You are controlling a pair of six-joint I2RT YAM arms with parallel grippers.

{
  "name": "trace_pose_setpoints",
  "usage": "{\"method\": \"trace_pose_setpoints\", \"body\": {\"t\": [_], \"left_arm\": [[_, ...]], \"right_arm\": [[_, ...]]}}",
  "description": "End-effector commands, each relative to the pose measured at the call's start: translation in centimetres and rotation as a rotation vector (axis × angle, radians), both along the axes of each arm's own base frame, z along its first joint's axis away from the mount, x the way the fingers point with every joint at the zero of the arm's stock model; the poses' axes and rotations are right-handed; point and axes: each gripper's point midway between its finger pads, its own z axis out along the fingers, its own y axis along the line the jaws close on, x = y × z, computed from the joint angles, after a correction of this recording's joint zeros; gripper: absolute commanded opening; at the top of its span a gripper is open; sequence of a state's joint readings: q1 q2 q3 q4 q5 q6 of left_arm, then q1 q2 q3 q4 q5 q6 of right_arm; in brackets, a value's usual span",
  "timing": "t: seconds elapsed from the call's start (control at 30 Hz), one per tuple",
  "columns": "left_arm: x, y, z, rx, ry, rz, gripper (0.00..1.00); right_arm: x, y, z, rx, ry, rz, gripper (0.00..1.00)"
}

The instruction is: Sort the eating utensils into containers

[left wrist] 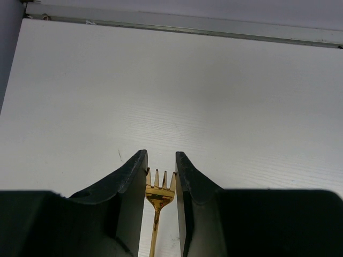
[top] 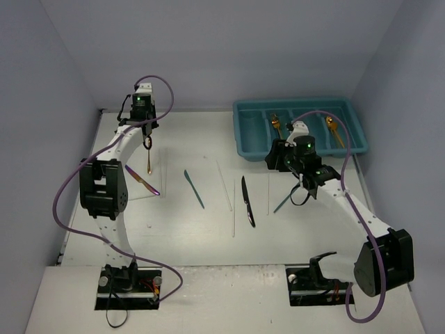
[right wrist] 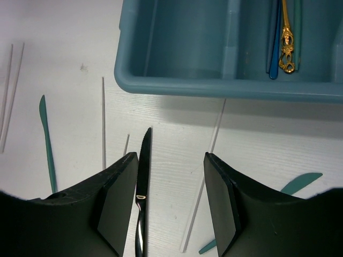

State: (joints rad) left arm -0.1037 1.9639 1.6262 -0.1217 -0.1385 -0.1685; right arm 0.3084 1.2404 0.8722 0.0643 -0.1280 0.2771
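Note:
My left gripper (top: 148, 141) hangs over the table's far left, shut on a gold fork (top: 149, 158) that dangles below it. The tines (left wrist: 161, 181) show between the fingers in the left wrist view. My right gripper (top: 279, 157) hovers open just in front of the teal tray (top: 306, 101), nothing between its fingers (right wrist: 120, 182). Below it a black knife (right wrist: 142, 171) lies on the table by the left finger. The tray (right wrist: 214, 88) holds gold utensils (top: 276, 125) and a blue one (right wrist: 275, 53).
On the table lie an iridescent purple knife (top: 142, 181), a teal knife (top: 194, 188), the black knife (top: 247, 202), another teal utensil (top: 284, 202) and white chopsticks (top: 224, 186). Grey walls close in the left, back and right.

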Motion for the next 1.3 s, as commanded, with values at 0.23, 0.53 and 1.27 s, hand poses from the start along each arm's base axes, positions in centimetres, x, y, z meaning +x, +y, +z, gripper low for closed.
{"method": "trace_pose_setpoints", "body": {"t": [0.23, 0.53, 1.27], "left_arm": [[-1.2, -3.4, 14.0, -0.143, -0.255, 0.009, 0.04], [-5.7, -9.7, 18.4, -0.391, -0.279, -0.052, 0.02], [-14.9, -18.5, 21.9, -0.872, -0.256, -0.151, 0.02]], "right_arm": [[0.3, 4.1, 6.9, 0.042, -0.196, 0.171, 0.50], [-1.4, 11.3, 11.0, 0.045, -0.316, 0.392, 0.56], [-3.7, 19.2, 14.5, 0.061, -0.419, 0.526, 0.65]]}}
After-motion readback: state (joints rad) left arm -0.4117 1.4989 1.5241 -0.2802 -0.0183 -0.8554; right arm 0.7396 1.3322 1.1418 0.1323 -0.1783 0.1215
